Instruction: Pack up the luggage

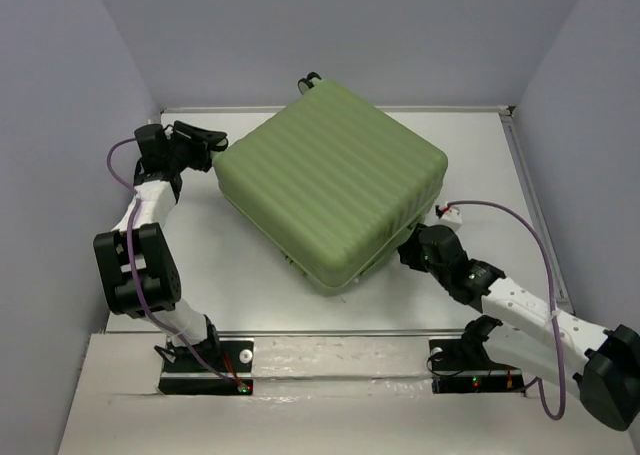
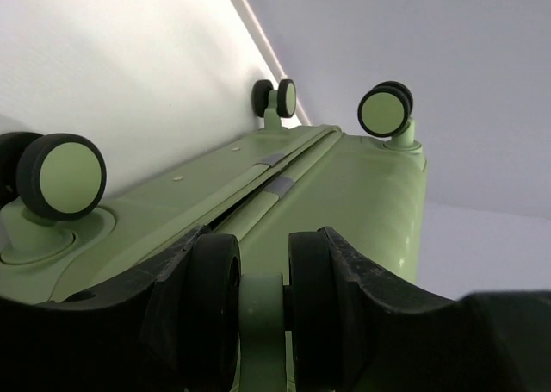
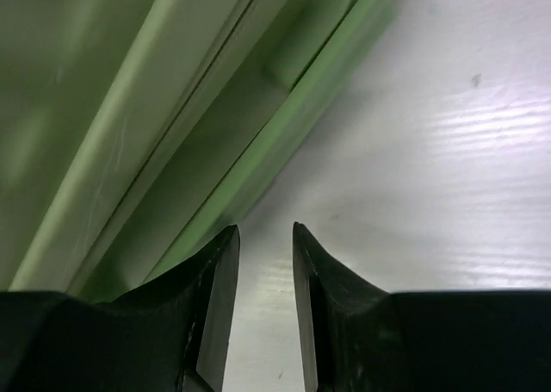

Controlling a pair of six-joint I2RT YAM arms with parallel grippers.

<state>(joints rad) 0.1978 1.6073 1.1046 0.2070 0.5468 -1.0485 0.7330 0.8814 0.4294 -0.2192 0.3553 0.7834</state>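
**A:** The left fingers [image 2: 164, 314], what are they on?

**B:** Clamped on a wheel [image 2: 211, 297] of the luggage [image 1: 335, 185], one finger against each side of the twin caster, at the bottom middle of the left wrist view. Three other wheels [image 2: 385, 109] show above it on the same end.

**A:** And the right fingers [image 3: 215, 306]?

**B:** Apart by a narrow gap, with only bare bench [image 1: 230, 265] between them. They sit low, just beside the shell's edge, at the case's lower right side in the top view.

**A:** Where does the case lie?

**B:** Flat on the bench, in the middle and upper middle of the top view, turned cornerwise, with its ribbed lid down on its base.

**A:** So it's packed?

**B:** Nearly, I'd judge. The halves are together and nothing lies loose outside. The inside is hidden, so I cannot say what went in. A dark slit runs along the seam [image 2: 245, 201] in the left wrist view, so fastening it looks like the job left.
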